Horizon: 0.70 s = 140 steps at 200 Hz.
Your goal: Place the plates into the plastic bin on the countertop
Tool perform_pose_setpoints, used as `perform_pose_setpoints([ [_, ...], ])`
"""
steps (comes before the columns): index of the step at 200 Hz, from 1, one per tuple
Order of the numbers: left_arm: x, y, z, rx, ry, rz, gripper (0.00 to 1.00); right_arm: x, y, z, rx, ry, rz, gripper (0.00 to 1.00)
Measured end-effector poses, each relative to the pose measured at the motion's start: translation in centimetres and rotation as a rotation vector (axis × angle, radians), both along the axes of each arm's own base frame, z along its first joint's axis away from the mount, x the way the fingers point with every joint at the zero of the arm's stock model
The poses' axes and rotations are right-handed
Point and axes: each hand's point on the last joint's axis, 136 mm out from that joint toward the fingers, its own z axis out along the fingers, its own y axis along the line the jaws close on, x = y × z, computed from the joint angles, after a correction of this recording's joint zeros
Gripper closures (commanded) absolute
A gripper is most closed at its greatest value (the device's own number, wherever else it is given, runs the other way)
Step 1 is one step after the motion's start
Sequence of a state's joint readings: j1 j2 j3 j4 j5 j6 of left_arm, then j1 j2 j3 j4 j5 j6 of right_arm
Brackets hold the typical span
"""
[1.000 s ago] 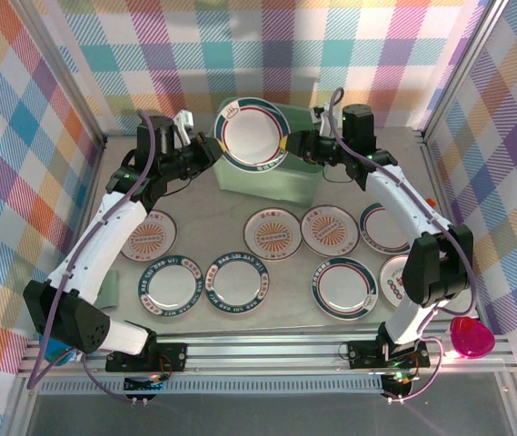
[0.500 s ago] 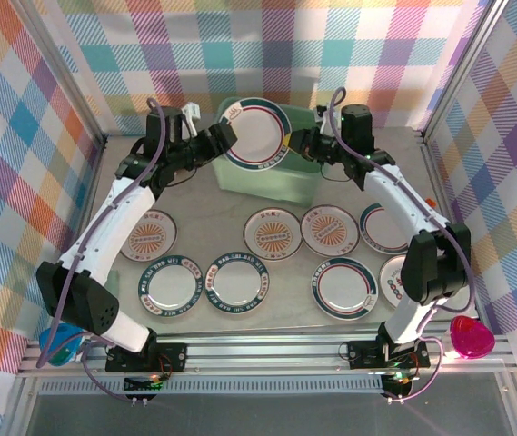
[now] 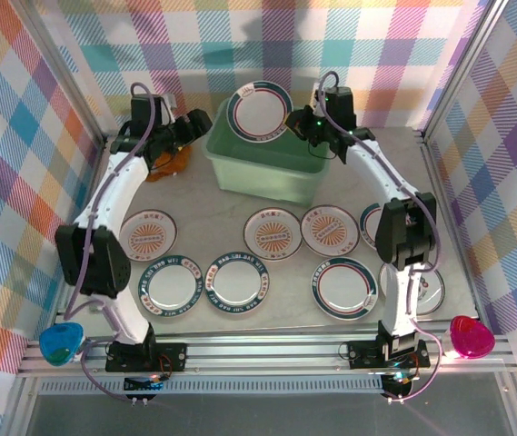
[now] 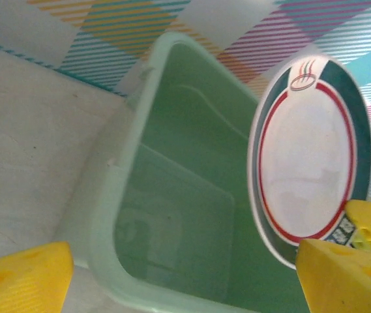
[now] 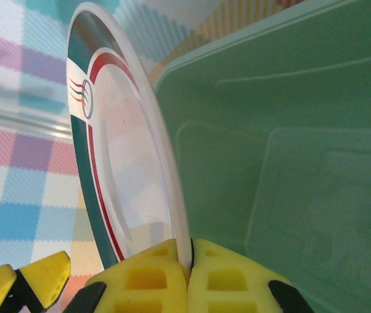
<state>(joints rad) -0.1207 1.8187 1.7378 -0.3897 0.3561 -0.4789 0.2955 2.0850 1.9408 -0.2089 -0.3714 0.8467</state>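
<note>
Holding one teal-and-red plate (image 3: 260, 111) on edge above the bin (image 3: 240, 177) at upper centre of the overhead view, clamped at the rim by the right gripper (image 5: 188, 264), with the left gripper (image 3: 199, 121) spread wide and empty at upper left. Probably calling next for lowering between the walls, then releasing; other plates (image 3: 272, 233) lying on the countertop (image 3: 194, 204) below. Bearing a small steam-swirl emblem; rim lettering elsewhere too small to read.

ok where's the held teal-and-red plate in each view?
Top external: teal-and-red plate upper centre, at the far rim of the mint-green bin.
Left wrist: plate on the right, standing on edge over the bin interior.
Right wrist: plate left of centre, nearly edge-on, rim pinched in the right hand.
Shared landmark: the mint-green bin, next to the plate in all three.
</note>
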Motion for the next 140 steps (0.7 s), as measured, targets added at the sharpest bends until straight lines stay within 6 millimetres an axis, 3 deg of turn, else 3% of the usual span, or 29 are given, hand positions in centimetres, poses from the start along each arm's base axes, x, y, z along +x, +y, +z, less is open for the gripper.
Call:
perform_pose_setpoints([
  [32, 2.9, -0.6, -4.7, 0.017, 0.061, -0.05, 0.15, 1.8, -0.2, -2.2, -0.038, 0.051, -0.047, 1.0],
  [62, 3.6, -1.3, -8.2, 0.013, 0.117, -0.093, 0.15, 2.1, -0.3, -3.9, -0.068, 0.095, -0.068, 1.0],
  [80, 3.6, -1.7, -8.8, 0.003, 0.124, -0.117, 0.15, 2.1, 0.0, -4.7, -0.082, 0.118, -0.069, 1.0],
  [104, 4.0, -2.2, -8.0, -0.014, 0.075, -0.146, 0.18, 2.0, 0.8, -5.6, -0.096, 0.139, -0.055, 1.0],
  [140, 3.8, -3.0, -9.8, -0.03, 0.063, -0.163, 0.4, 1.7, 1.6, -7.2, -0.123, 0.18, -0.028, 1.0],
])
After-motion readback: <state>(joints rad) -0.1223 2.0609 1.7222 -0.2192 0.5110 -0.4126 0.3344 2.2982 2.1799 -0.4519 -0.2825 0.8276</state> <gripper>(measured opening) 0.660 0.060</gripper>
